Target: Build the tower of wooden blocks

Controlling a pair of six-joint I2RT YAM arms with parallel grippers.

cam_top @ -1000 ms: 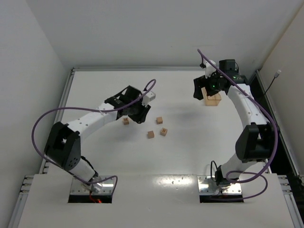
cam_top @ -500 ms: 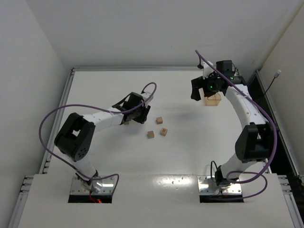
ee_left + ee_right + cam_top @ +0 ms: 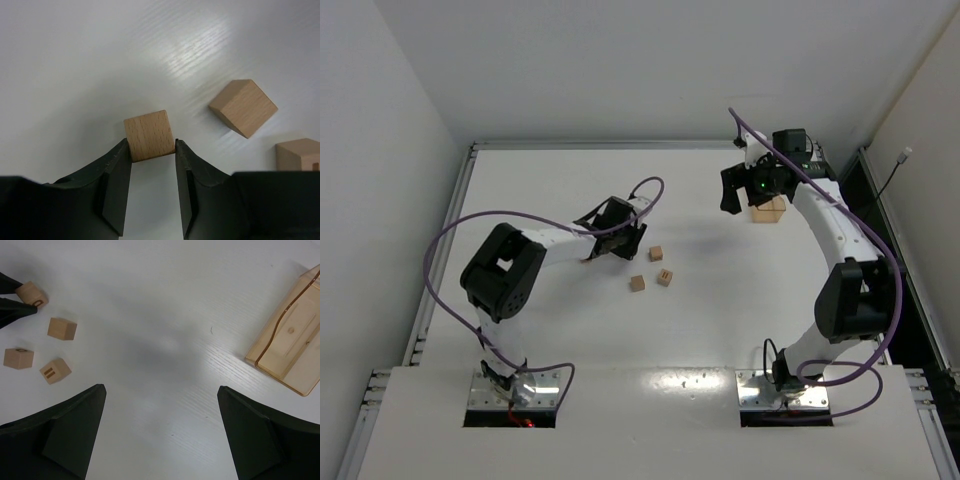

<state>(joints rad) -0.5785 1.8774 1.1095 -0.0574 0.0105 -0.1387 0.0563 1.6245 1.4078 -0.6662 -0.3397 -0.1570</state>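
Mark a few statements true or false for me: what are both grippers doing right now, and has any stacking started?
1. The left gripper has its jaws against both sides of one wood block that sits on the table. True.
2. The right gripper is carrying a block. False: its jaws are wide open with nothing between them.
3. Two blocks are already stacked into a tower. False: the other three blocks lie singly on the table, none on top of another.
4. The tray lies apart from all the blocks, on the right arm's side. True.
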